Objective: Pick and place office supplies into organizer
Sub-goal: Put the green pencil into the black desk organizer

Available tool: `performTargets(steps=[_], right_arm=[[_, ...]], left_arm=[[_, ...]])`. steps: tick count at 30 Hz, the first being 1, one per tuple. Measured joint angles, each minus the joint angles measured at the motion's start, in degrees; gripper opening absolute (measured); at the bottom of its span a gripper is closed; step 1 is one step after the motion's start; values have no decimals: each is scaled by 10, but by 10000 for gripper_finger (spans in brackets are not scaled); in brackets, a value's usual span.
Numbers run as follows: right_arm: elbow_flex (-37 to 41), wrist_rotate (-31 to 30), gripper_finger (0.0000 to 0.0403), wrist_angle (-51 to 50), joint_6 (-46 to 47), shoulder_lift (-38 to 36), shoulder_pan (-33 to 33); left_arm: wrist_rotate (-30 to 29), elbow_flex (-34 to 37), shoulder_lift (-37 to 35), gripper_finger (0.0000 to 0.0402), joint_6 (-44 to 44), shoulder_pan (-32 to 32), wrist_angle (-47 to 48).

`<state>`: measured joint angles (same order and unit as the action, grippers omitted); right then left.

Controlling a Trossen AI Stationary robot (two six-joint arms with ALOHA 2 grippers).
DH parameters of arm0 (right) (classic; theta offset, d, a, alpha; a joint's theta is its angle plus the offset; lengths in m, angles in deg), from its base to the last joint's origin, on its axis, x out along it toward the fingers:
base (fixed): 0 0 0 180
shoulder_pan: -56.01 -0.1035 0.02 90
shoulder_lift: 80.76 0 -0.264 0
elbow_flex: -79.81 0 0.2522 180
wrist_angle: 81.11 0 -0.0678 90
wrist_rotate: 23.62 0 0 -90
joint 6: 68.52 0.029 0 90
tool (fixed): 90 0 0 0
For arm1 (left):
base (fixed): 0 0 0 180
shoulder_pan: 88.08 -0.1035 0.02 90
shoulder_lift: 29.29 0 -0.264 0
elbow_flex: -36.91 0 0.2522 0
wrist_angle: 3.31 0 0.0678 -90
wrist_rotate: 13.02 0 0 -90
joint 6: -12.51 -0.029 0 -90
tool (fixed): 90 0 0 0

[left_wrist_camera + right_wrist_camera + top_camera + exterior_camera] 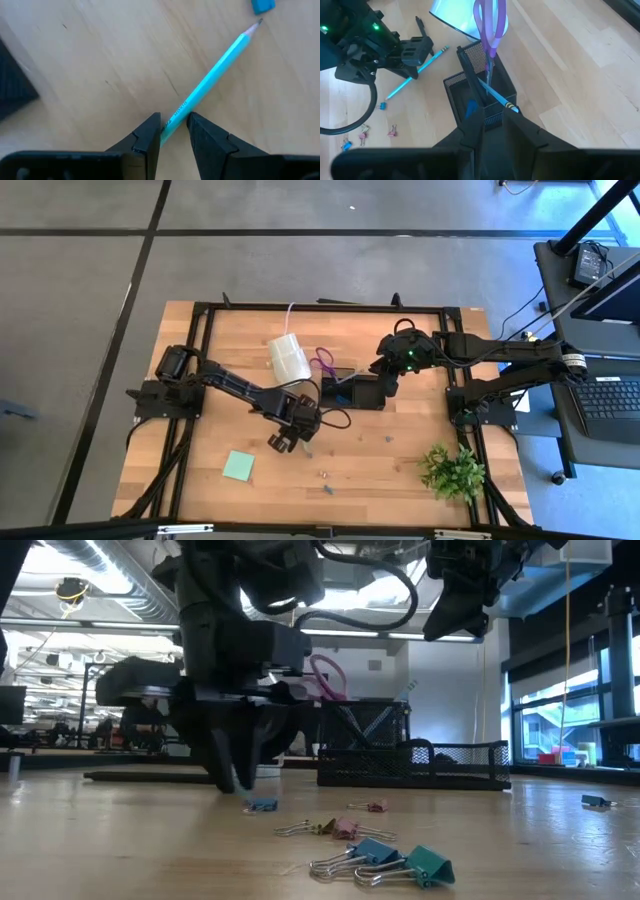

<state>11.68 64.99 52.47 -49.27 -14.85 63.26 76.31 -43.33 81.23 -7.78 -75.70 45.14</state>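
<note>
At centre frame the left gripper (173,131) straddles a blue pencil (220,64) lying on the wooden worktop (390,470); right of centre, the right gripper (492,117) hovers nearly closed and empty above the black organizer (355,392), which holds purple scissors (490,25).

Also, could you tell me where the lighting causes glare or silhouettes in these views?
Low view: bright windows and ceiling lights behind leave the left end effector nearly a silhouette, while the binder clips in front are well lit. Right wrist view: the white roll glares. Left wrist view: even light on the pencil, no glare.
</note>
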Motion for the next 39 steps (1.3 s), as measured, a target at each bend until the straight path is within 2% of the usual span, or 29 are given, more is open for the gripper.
performTargets(steps=[4, 9, 16, 20, 30, 39], right_arm=[[0, 0, 74, 0, 0, 0, 0], [0, 0, 75, 0, 0, 0, 0], [0, 0, 75, 0, 0, 0, 0], [0, 0, 74, 1, 1, 0, 0], [0, 0, 75, 1, 2, 0, 0], [0, 0, 74, 1, 2, 0, 0]], left_arm=[[11, 0, 0, 100, 2, 1, 5], [11, 0, 0, 99, 49, 2, 8], [8, 0, -1, 93, -52, 14, 23], [-11, 0, -1, 97, -67, 15, 25], [-5, -1, -1, 71, -7, 15, 27], [-5, -1, -1, 41, 115, 15, 29]])
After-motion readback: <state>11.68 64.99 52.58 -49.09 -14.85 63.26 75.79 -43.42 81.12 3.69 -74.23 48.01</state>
